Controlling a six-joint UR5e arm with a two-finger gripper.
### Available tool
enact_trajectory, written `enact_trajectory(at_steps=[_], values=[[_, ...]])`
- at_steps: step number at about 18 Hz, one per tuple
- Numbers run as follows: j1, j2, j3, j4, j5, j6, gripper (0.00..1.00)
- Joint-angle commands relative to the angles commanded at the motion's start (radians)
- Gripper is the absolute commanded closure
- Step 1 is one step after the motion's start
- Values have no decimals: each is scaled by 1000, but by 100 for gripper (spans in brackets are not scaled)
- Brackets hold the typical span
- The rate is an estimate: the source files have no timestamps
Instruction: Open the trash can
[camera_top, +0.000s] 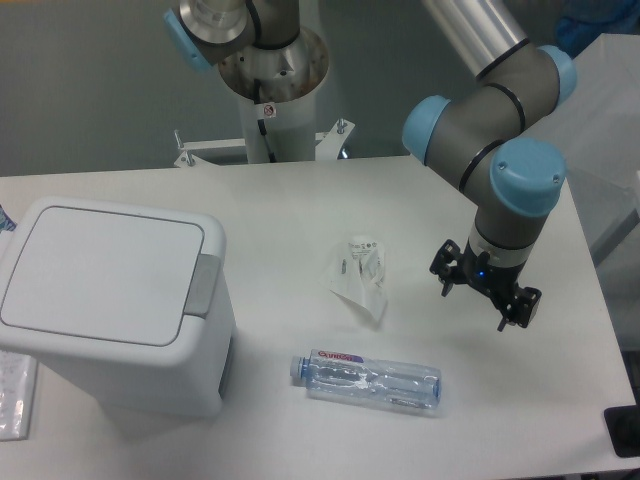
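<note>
white bench (300, 210), matte surface, carrying all items. trash can (110, 305) at far left of view: large, boxy, white plastic, rounded corners. lid (100, 272) flat and down, flush with rim, closed. grey push tab (205, 285) on the rim edge facing the bench centre, untouched.

crumpled clear plastic wrapper (362, 275) near bench centre, some print visible, lying apart from trash can and bottle. clear plastic water bottle (368, 380) on its side below the wrapper, blue cap toward the trash can, red-and-white label near the neck, appears empty or nearly so. flat clear packet (15, 392) partly visible at left edge, touching or just beside the trash can base; cannot tell which.

arm (500, 120): grey segments, blue joint caps, entering from upper right, wrist turned downward over right side of bench. hand (484, 295) black, two fingers spread apart, nothing between them, holding nothing. positioned over bare bench surface; cannot tell whether fingertips touch the bench. well apart from the trash can, with wrapper and bottle lying between.

arm base column (268, 90) at rear centre, bolted to a white mount (262, 150) behind the bench. dark object (625, 430) at lower right corner, cut off by frame edge, not identifiable.
</note>
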Motion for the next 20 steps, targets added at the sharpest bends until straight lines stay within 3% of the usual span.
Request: enact_trajectory(at_steps=[20], values=[[-3, 2, -2, 0, -2, -15, 0]])
